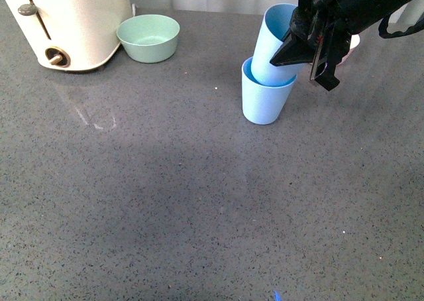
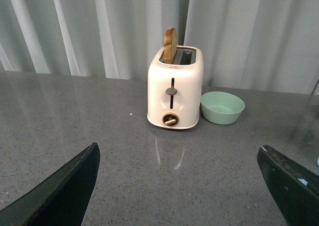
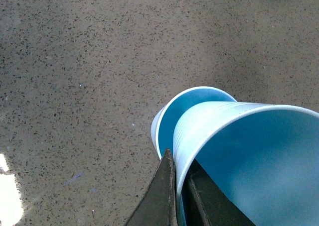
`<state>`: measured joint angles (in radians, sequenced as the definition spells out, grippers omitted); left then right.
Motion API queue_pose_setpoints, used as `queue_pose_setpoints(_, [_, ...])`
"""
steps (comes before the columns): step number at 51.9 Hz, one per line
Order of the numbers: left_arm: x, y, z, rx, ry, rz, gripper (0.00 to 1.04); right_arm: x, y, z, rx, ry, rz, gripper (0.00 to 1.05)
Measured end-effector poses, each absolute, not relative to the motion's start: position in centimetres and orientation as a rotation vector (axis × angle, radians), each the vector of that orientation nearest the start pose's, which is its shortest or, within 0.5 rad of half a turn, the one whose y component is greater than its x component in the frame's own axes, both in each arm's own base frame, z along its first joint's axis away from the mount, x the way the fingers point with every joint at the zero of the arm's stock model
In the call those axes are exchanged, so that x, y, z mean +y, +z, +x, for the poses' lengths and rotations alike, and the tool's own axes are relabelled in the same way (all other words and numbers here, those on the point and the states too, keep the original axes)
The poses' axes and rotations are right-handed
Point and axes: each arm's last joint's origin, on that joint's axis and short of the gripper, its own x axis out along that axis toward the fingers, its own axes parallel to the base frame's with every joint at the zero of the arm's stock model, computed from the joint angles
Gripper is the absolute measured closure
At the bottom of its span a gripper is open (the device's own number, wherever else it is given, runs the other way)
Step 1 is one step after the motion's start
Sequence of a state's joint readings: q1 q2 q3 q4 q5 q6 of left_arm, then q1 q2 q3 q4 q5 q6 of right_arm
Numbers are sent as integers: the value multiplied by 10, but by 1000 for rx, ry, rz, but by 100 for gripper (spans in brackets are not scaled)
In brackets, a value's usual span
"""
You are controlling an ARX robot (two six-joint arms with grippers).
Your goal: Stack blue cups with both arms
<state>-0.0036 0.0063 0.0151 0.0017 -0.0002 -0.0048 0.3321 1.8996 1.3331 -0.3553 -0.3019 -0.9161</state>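
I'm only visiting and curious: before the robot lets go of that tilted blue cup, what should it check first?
1. Grip: right hand pinches the upper cup by its wall: ok.
2. Nesting: upper cup base sits inside the lower cup: ok.
3. Alignment: upper cup leans: not ok.
4. Support: lower cup upright on the counter: ok.
5. Helper: left hand open, facing the toaster, not steadying: not ok.
6. Fully seated: cannot tell.

Kitchen-like setup: speckled grey countertop (image 1: 165, 201), cream toaster (image 2: 174, 94) (slice in slot), mint bowl (image 2: 222, 107), pale curtains (image 2: 99, 27).
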Motion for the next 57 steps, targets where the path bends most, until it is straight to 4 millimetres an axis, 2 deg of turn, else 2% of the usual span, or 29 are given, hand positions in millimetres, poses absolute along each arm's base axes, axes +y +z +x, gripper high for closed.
queue_pose_setpoints(14, [0, 168, 97, -10, -3, -5, 9, 140, 194, 378, 601, 970, -838, 103])
queue_pose_setpoints(18, [0, 168, 97, -10, -3, -5, 9, 141, 193, 378, 603, 970, -840, 96])
queue_pose_setpoints(22, [0, 168, 97, -10, -3, -5, 9, 142, 193, 378, 602, 971, -842, 83])
queue_pose_setpoints(25, [0, 168, 97, -10, -3, -5, 9, 143, 193, 378, 599, 971, -842, 78])
queue_pose_setpoints(33, [0, 168, 97, -10, -3, -5, 9, 144, 194, 379, 594, 971, -844, 53])
queue_pose_setpoints(38, [0, 168, 97, -10, -3, -5, 9, 144, 196, 379, 583, 973, -838, 49])
queue_pose_setpoints(44, [0, 168, 97, -10, -3, -5, 9, 141, 206, 380, 547, 963, -816, 45])
queue_pose_setpoints(50, [0, 168, 97, -10, -3, -5, 9, 130, 227, 377, 463, 925, -762, 39])
queue_pose_setpoints(53, [0, 168, 97, -10, -3, -5, 9, 119, 241, 371, 407, 896, -722, 36])
queue_pose_setpoints(57, [0, 168, 97, -10, -3, -5, 9, 100, 258, 358, 330, 825, -643, 24])
